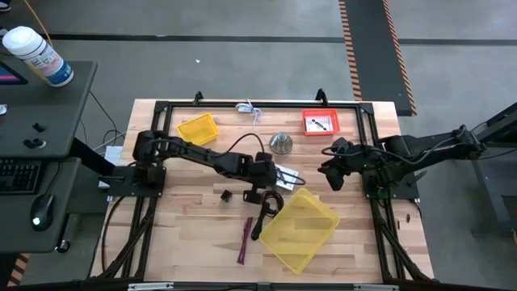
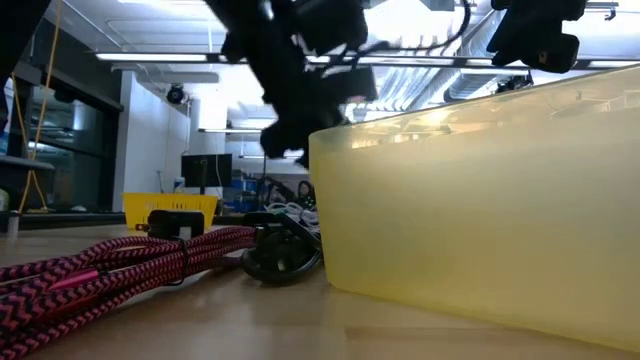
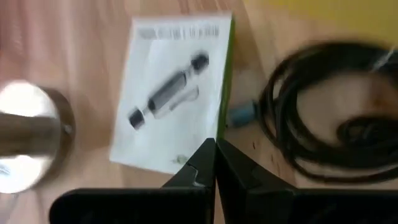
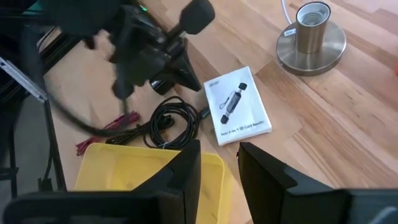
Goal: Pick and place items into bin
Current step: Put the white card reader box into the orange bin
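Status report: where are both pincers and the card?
Left pincer shut, at white card's edge. Right pincer open, empty, above yellow plastic bin. Black cable coil beside card.

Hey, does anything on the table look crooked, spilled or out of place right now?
Nothing spilled or broken. The big yellow bin sits askew to the table edges, and the black cable coil lies loose against its corner beside the white card.

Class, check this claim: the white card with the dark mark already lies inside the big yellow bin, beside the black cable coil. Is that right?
Not quite. The white card lies on the wooden table, outside the yellow bin, as the right wrist view shows. It is indeed beside the black cable coil.
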Robot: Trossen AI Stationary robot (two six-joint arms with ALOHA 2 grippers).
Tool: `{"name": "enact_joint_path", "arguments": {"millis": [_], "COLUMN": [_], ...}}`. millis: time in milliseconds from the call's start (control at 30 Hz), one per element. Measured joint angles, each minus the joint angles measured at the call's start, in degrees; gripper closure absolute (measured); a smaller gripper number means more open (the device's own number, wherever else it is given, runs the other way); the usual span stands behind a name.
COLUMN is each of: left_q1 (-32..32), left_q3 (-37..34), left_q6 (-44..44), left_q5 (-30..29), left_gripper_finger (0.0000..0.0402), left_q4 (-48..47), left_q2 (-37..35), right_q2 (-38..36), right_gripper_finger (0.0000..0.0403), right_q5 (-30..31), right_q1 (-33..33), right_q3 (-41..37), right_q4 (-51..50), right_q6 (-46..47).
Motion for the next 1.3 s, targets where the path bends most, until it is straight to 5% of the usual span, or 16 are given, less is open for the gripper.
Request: {"name": "enact_joint_path", "arguments": {"millis": [567,1300], "left_q1": [0.02,-3.02], "left_q3": [6.99,7.06], "left_q6": [-6.29,-15.26], "left_q5": [-2.58,-4.29], "left_gripper_finger": [0.0401,0.0401], "left_q4": [-18.52,-19.8], "left_q2": [-2.79,-19.94], "right_q2": [0.47,26.94], "right_gripper_finger": [0.0304,0.0303], "right_q5": [2.48,-18.5], "right_q1": [-1.71,-18.35], "right_q3": [0.0,-0.09], "right_q4": [-6.56,7.27], "right_q6": [3.54,-9.91]}}
